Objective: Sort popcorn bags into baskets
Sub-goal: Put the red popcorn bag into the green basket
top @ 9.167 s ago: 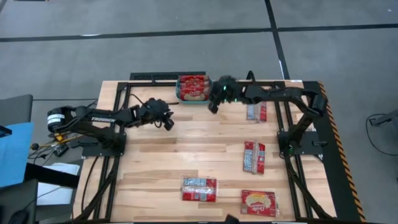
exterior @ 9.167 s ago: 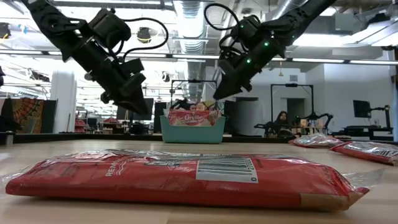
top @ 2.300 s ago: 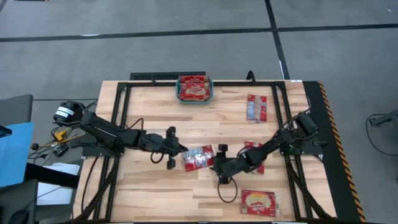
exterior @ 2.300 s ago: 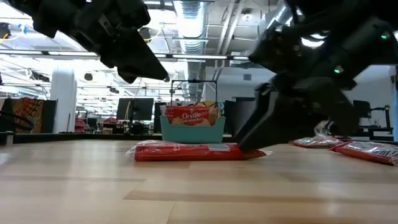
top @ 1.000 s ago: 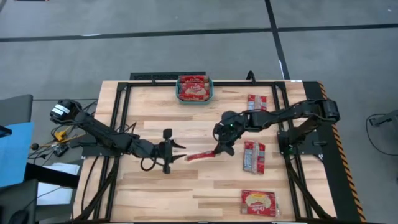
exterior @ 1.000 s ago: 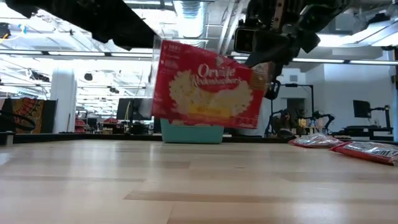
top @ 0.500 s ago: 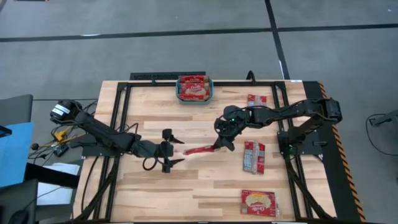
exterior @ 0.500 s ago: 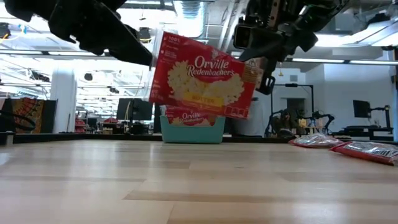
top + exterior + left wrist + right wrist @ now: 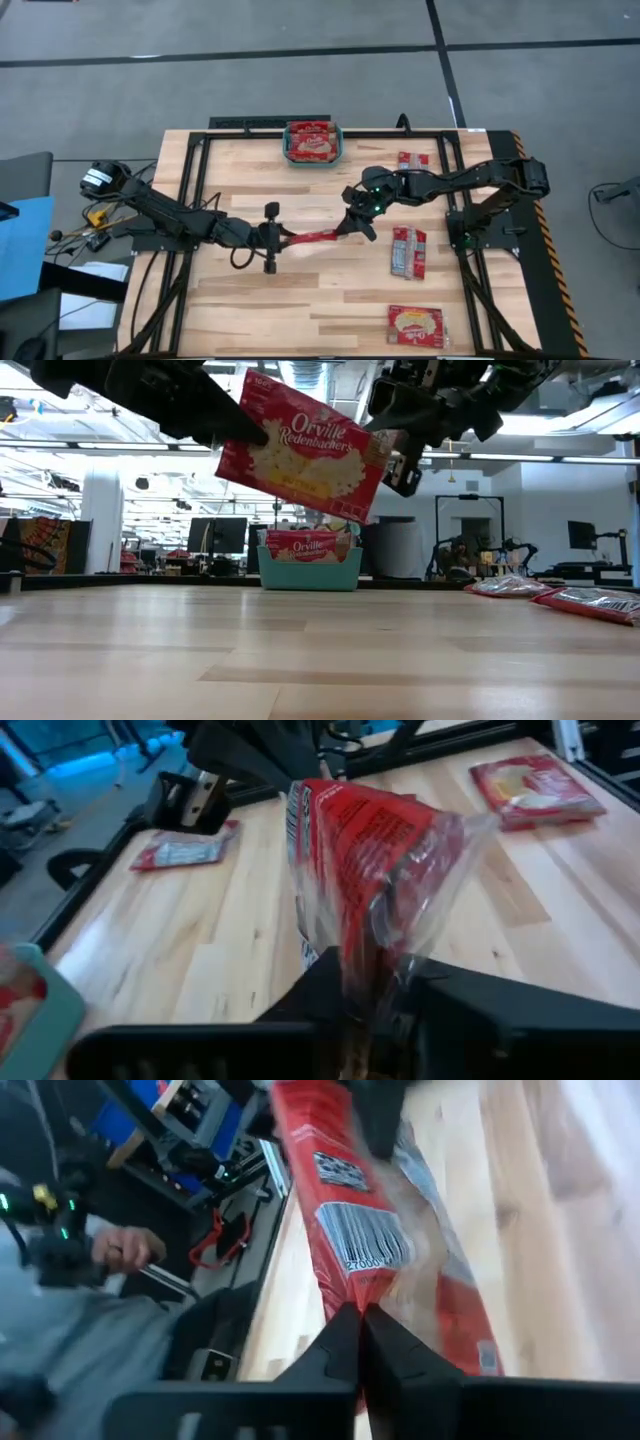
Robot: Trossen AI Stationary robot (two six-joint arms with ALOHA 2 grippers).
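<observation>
**Popcorn bag held between two end effectors**

The left end effector (image 9: 283,238) and right end effector (image 9: 347,226) each pinch one end of a popcorn bag (image 9: 313,238), suspended between them above the counter (image 9: 330,300). The basket (image 9: 312,142) lies well beyond.

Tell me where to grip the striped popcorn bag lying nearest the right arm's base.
Take the popcorn bag across its narrow width at the middle, coming straight down from above. It lies flat on the table, its long axis running away from the teal basket, with bare wood along both long edges.
</observation>
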